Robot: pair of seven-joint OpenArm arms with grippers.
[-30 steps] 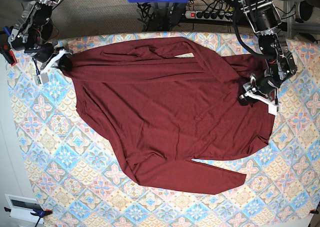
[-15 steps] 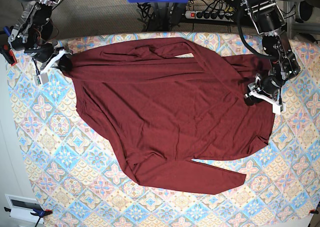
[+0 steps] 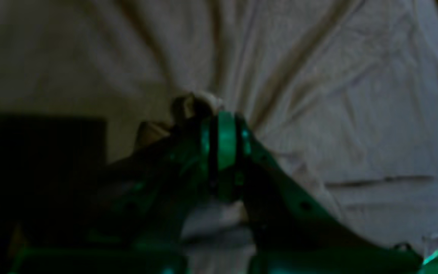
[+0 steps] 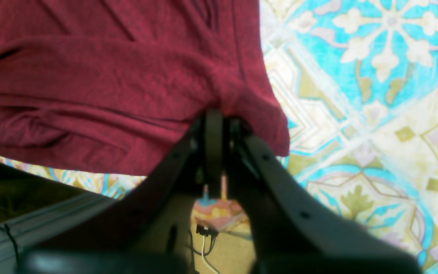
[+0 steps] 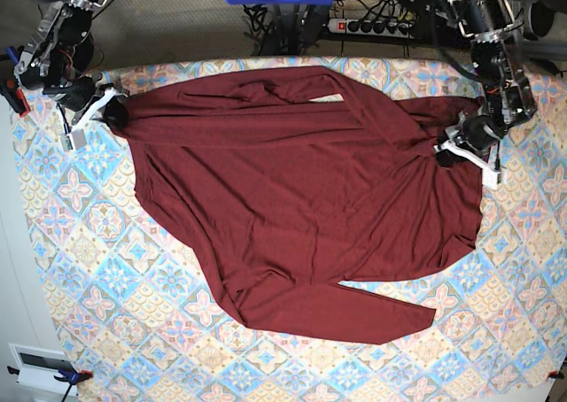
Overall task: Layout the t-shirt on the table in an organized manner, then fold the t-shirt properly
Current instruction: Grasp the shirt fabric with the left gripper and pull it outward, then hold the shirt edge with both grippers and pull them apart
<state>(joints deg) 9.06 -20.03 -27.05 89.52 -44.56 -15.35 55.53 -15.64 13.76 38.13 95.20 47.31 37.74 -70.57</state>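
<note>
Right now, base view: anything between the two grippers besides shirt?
No. In the base view only the t-shirt spans from the right gripper to the left gripper, both shut on its fabric, held up off the table at both grippers.

T-shirt [image 5: 301, 198] spread over table [image 5: 106, 278], covering most of middle and far half. One sleeve end reaches toward near edge, right of centre. Far hem runs along far edge. Right gripper [image 5: 108, 110] at far-left corner of table, on t-shirt's left tip. Left gripper [image 5: 447, 151] near right edge, on t-shirt's right side. Power strip [image 5: 372, 26] beyond far edge, off table. Bare table along left, near and right edges.
</note>
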